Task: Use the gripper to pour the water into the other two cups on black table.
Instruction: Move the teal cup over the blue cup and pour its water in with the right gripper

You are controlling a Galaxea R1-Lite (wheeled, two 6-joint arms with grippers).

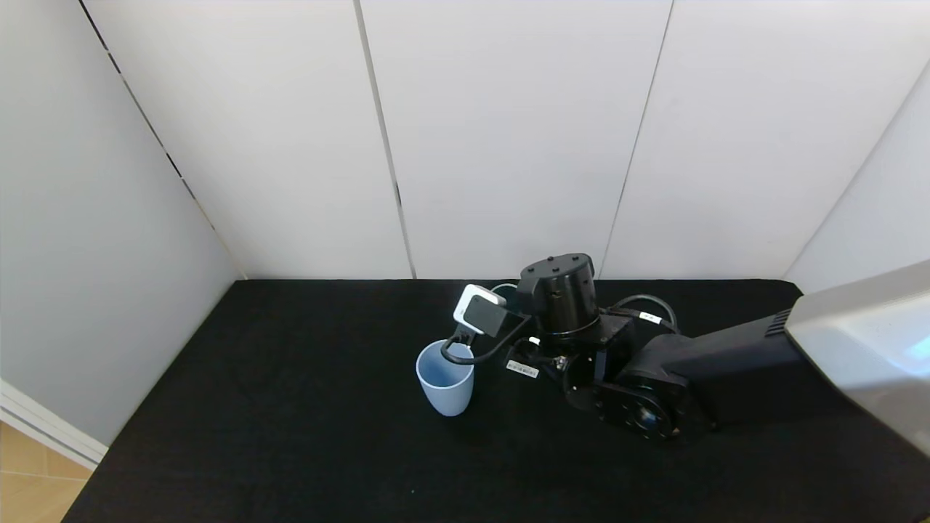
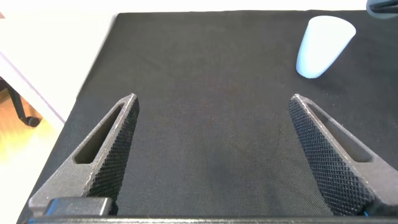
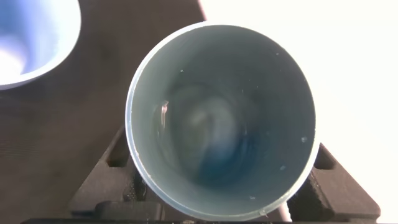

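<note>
Teal cup (image 3: 221, 118) (right gripper (image 3: 224, 186)), gripped

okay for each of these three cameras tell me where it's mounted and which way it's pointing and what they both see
Head view: on the robot's head, looking forward and down at the black table; shows the right arm and the light blue cup.
Left wrist view: on the left wrist, looking across the table past the open left hand.
Right wrist view: on the right wrist, looking into the teal-green cup held by the right hand.
Shared: the light blue cup appears in all three.
</note>
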